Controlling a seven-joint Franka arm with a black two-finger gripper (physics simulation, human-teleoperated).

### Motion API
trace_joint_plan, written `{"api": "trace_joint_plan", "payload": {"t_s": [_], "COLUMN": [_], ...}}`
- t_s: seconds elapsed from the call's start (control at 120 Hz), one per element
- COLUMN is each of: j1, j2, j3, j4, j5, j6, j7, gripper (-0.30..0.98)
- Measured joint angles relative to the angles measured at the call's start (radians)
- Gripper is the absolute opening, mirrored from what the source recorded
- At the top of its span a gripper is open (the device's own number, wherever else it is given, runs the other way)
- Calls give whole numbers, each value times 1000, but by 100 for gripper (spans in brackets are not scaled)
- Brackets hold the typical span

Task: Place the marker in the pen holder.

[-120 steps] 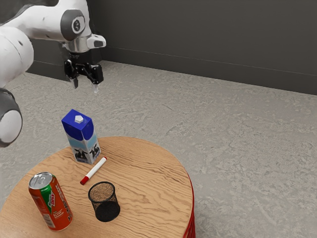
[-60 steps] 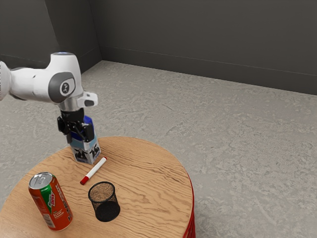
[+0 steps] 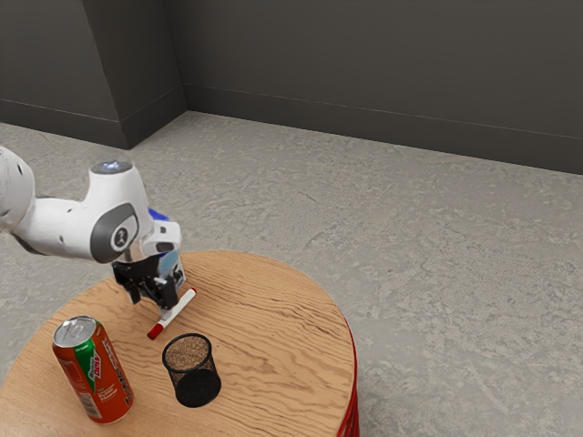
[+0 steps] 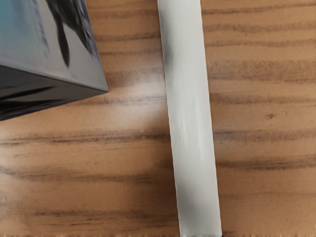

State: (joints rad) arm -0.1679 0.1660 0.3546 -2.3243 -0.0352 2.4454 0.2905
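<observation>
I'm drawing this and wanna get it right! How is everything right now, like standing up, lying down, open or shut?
Marker: lying flat on the table, not in the holder.
Pen holder: upright, open at the top, empty.
Mountain Dew can: standing upright.
Milk carton: standing upright, partly behind the claw.
Claw: open, low down by the marker.

On the desk [image 3: 282, 319], the marker [image 3: 182, 306] lies between carton [image 4: 44, 44] and pen holder [image 3: 192, 371], the can [image 3: 95, 373] at the exterior view's left.
</observation>
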Motion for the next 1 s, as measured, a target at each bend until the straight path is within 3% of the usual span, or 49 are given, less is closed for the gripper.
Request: {"api": "trace_joint_plan", "payload": {"t_s": [0.392, 0.867, 1.0], "j1": [-29, -49, -57], "j2": [33, 44, 44], "j3": [0, -1, -1], "j4": [-41, -41, -41], "j5": [-19, -41, -37], "j6": [77, 111, 121], "j7": [15, 25, 22], "gripper": [64, 8, -2]}}
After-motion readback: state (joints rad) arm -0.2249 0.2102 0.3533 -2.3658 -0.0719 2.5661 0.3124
